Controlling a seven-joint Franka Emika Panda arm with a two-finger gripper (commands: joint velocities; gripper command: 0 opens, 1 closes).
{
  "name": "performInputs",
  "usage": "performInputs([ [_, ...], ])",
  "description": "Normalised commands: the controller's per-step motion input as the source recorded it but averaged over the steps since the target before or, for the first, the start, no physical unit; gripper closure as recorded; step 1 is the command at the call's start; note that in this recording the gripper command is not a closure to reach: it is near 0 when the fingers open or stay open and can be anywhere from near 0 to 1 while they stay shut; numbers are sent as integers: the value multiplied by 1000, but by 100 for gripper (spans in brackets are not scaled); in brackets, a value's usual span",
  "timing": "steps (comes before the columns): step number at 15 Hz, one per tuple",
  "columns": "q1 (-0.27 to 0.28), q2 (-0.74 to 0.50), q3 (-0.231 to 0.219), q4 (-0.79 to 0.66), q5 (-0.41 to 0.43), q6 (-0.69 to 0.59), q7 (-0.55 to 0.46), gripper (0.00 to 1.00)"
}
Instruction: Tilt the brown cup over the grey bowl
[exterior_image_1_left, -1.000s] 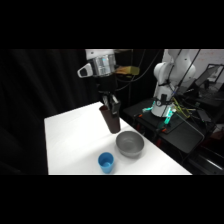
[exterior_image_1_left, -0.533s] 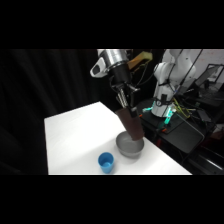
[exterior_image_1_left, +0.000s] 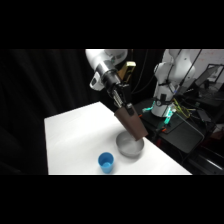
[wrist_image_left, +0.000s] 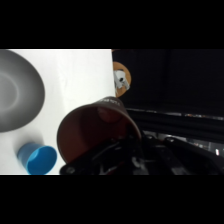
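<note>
blue cup (exterior_image_1_left: 105, 161): nearest the camera, upright on the table (exterior_image_1_left: 70, 135), near the bowl's front-left. Not part of the job.
grey bowl (exterior_image_1_left: 129, 146): just behind and right of the blue cup, near the table's right edge. Inside looks empty, smooth, in the wrist view (wrist_image_left: 17, 90).
brown cup (exterior_image_1_left: 131, 123): lifted off the table, leaning hard, its closed end well above the bowl, the other up at the gripper. It does not touch the rim. Wrist view (wrist_image_left: 97, 127) looks straight into its open mouth; nothing visible inside.
gripper (exterior_image_1_left: 121, 104): clamped on the cup's upper end, so closed on it, not wide. Finger detail is lost in the dark linkage in both views.
arm: comes in from the top, wrist rolled over so the cup slants down toward the bowl.
step: tilt is underway, my read is mid-to-late. The cup is well off vertical and sits over the bowl.
next: judging from this, more tilt, with the cup's closed end rising away from the bowl.
risk: cup end clipping the bowl rim and shoving the bowl toward the table edge; blue cup is close if the arm swings forward.
background: dark, cluttered bench and arm base (exterior_image_1_left: 167, 85) beyond the table, well apart.
</note>
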Motion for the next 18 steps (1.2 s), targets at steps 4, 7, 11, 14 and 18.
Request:
performInputs([
  [4,-171,187,-86,137,406,-553,-517,13],
  [7,-125,180,-54,174,243,-487,-415,13],
  [11,-56,138,-20,205,141,-353,-265,13],
  [14,0,50,-1,173,12,-184,-147,13],
  [18,99,-102,19,130,-407,318,74,13],
])
